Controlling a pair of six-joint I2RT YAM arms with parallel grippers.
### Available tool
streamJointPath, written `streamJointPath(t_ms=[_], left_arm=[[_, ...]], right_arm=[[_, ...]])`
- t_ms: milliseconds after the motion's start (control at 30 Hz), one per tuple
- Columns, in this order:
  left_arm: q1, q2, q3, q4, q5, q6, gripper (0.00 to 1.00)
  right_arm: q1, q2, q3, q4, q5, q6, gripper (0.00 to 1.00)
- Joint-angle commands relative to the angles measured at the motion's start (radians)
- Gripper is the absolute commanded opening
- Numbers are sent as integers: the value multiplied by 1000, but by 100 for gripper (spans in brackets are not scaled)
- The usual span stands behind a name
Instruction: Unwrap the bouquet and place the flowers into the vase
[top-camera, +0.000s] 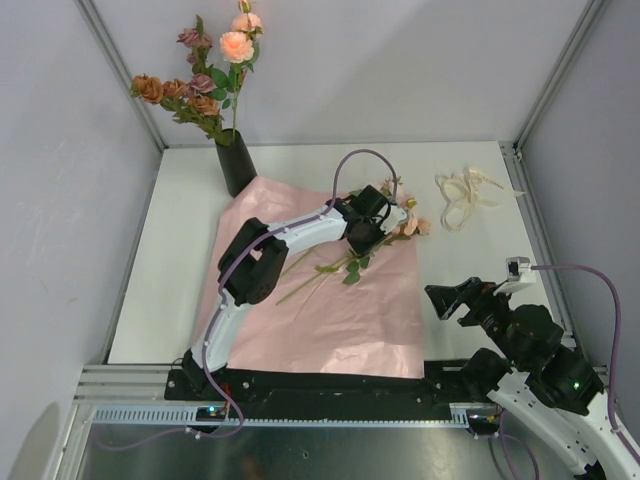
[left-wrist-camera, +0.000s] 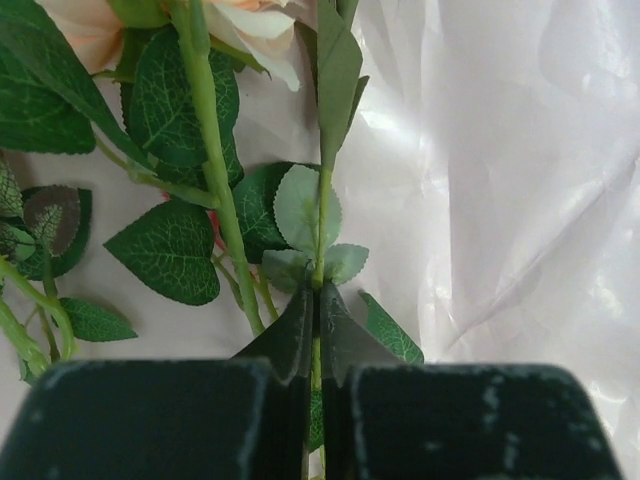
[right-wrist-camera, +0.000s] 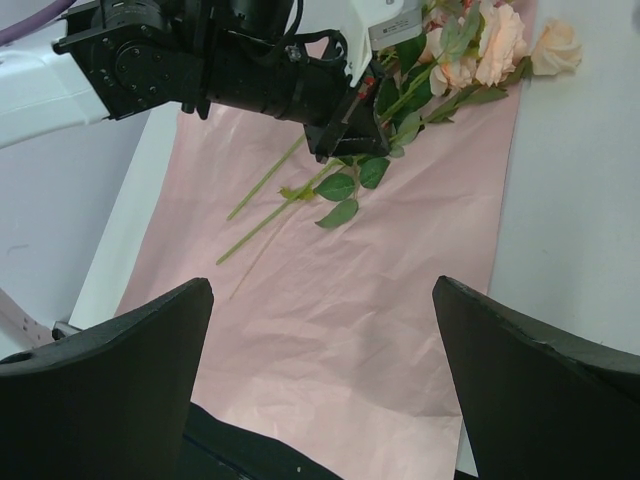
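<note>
Unwrapping looks done: paper (top-camera: 330, 320) lies flat at centre, ribbon (top-camera: 465, 195) upper right. Several flowers (top-camera: 215, 80) stand in the vase (top-camera: 236, 165), upper left. The left tool (left-wrist-camera: 316, 318) is clamped on a stem (left-wrist-camera: 322, 225) among those left on the paper. The right tool (right-wrist-camera: 322, 290) hangs apart, lower right.

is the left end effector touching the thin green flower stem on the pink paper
Touching. The left wrist view shows the left end effector shut on the thin green flower stem, pinching it from both sides with no gap.

The left arm (top-camera: 290, 232) crosses the pink paper (top-camera: 340, 325), screening the flowers (top-camera: 350, 272).
</note>
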Motion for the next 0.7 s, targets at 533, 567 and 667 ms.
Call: streamJointPath(t_ms=[533, 567, 667], left_arm=[[42, -389, -221, 194, 81, -163, 0], [43, -411, -237, 217, 81, -169, 0], [46, -486, -293, 293, 59, -180, 0]], right_arm=[[5, -2, 0, 25, 16, 3, 99], [4, -3, 0, 24, 15, 2, 99], [5, -8, 0, 23, 13, 3, 99]])
